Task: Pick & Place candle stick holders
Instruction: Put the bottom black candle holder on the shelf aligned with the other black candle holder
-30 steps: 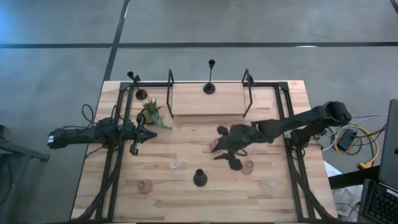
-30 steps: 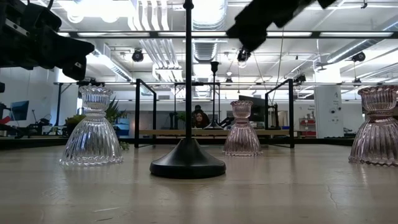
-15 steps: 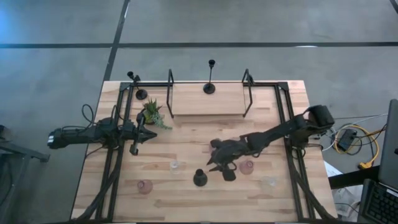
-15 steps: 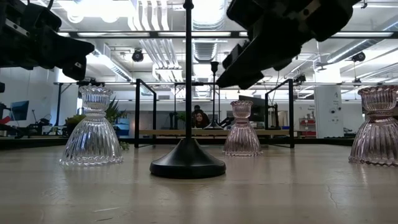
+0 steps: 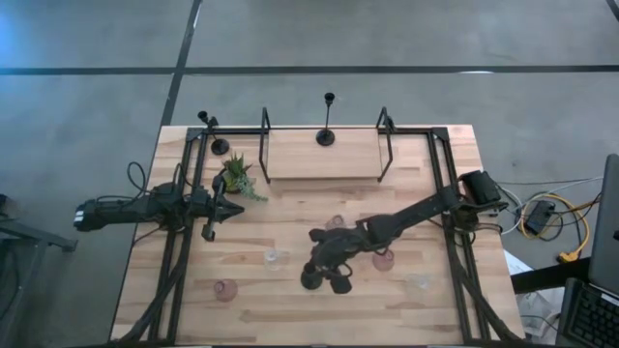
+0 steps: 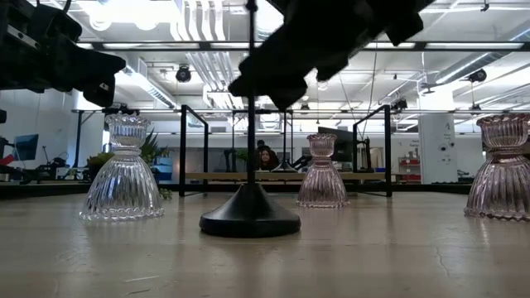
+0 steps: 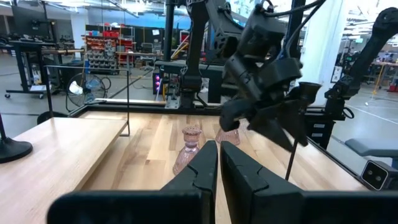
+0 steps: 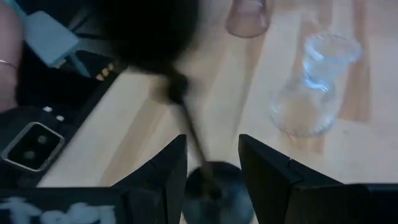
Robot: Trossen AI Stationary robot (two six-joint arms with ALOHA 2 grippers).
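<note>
1. Right gripper [image 8: 212, 163] hangs over the black holder [image 5: 309, 277] at the surface's [image 5: 290, 208] front centre, fingers apart astride its stem.
2. Clear holder [image 8: 306, 87] stands just beside.
3. Left gripper [image 7: 219, 163], closed together, waits near the plant [image 5: 236, 177].

black holder [image 8: 186, 124] — stem between parted fingers [image 8: 168, 171] | clear glass holder [image 8: 308, 87] beside — pink one [image 8: 247, 15] beyond

In the low view the slim black stemmed holder [image 6: 249, 211] loses its top to the picture's upper edge, a ribbed pink glass holder [image 6: 502, 170] right of it is cut by the picture's edge.
</note>
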